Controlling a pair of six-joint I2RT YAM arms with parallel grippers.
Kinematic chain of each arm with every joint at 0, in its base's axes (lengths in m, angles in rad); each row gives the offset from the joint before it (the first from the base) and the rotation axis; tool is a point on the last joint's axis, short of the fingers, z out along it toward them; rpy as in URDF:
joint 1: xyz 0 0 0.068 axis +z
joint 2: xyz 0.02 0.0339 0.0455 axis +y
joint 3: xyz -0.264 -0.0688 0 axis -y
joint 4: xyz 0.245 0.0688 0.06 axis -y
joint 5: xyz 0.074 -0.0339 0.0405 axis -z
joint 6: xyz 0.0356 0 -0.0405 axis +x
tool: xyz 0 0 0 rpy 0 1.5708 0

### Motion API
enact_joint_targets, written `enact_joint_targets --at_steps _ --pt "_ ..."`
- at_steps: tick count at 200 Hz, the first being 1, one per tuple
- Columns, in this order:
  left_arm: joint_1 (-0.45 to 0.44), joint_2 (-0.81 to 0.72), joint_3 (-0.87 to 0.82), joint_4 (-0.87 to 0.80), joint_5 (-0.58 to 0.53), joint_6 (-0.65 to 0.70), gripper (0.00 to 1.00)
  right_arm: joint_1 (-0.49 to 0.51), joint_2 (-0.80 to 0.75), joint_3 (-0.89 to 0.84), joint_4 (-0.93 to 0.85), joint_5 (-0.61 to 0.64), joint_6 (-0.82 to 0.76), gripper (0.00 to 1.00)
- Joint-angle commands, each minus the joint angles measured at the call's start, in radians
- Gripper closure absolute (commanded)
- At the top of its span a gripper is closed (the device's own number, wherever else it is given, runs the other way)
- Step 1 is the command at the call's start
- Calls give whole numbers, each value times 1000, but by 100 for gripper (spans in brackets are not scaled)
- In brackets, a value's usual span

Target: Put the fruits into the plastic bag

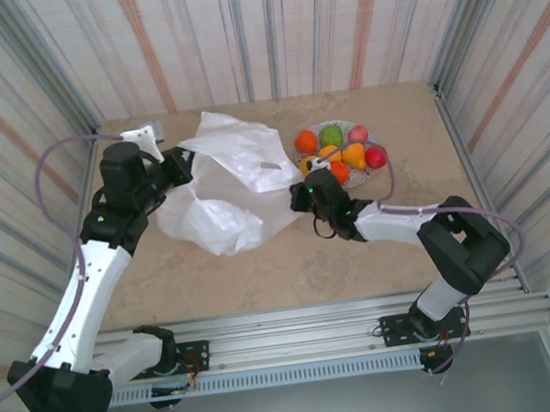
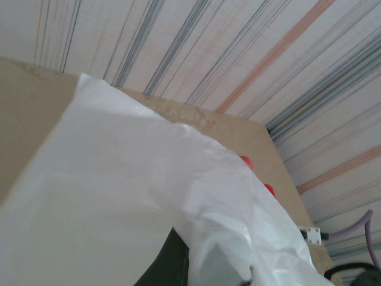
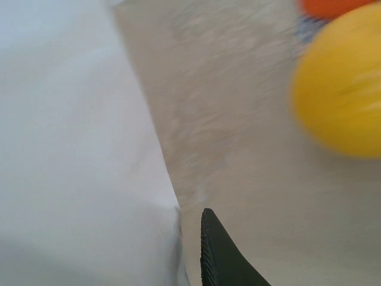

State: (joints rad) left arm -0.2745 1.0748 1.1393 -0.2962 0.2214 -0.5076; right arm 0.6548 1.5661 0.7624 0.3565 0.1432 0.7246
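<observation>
Fruits (image 1: pixel 352 154): small, round, glossy, unbagged; I judged the reach in hand.
Left pincer (image 1: pixel 182 160), right pincer (image 1: pixel 292 191): I couldn't tell their opening.
Next: one needed grasping.

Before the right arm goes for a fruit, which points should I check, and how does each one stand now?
1. Fruits lie on the plate: ok.
2. Right gripper is near the yellow fruit: ok.
3. Right jaws open: cannot tell, one finger in sight.
4. Left gripper holds the plastic bag: cannot tell, film covers it.
5. Bag mouth open toward the plate: cannot tell.
</observation>
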Motion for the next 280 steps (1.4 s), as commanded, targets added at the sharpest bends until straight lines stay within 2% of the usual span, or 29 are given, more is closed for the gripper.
enact_joint_targets --at_steps 1,35,68,100,131,173,193,217,280 --pt "53 -36 35 -117 40 46 100 -72 -47 -3 -105 -98 -70 86" --pt "44 -19 11 -124 58 49 100 -93 -58 46 -112 -270 -123 80" --pt "-11 38 -19 -90 43 52 100 -68 -24 129 -125 -380 -156 61" --pt "-28 80 -16 -67 74 44 100 -30 32 204 -178 -377 -250 45" --pt "-34 88 -19 -77 81 66 100 -63 86 272 -198 -381 -266 41" --pt "-34 109 -50 -105 -2 111 100 -90 92 322 -196 -518 -202 33" --pt "-35 121 -52 -87 -17 99 100 -85 53 302 -261 -565 -218 19" --pt "-31 145 -38 -71 -27 69 100 -77 -43 240 -380 -562 -273 0" --pt "-19 188 -20 -40 -27 33 100 -102 -344 173 -707 -516 -394 1"
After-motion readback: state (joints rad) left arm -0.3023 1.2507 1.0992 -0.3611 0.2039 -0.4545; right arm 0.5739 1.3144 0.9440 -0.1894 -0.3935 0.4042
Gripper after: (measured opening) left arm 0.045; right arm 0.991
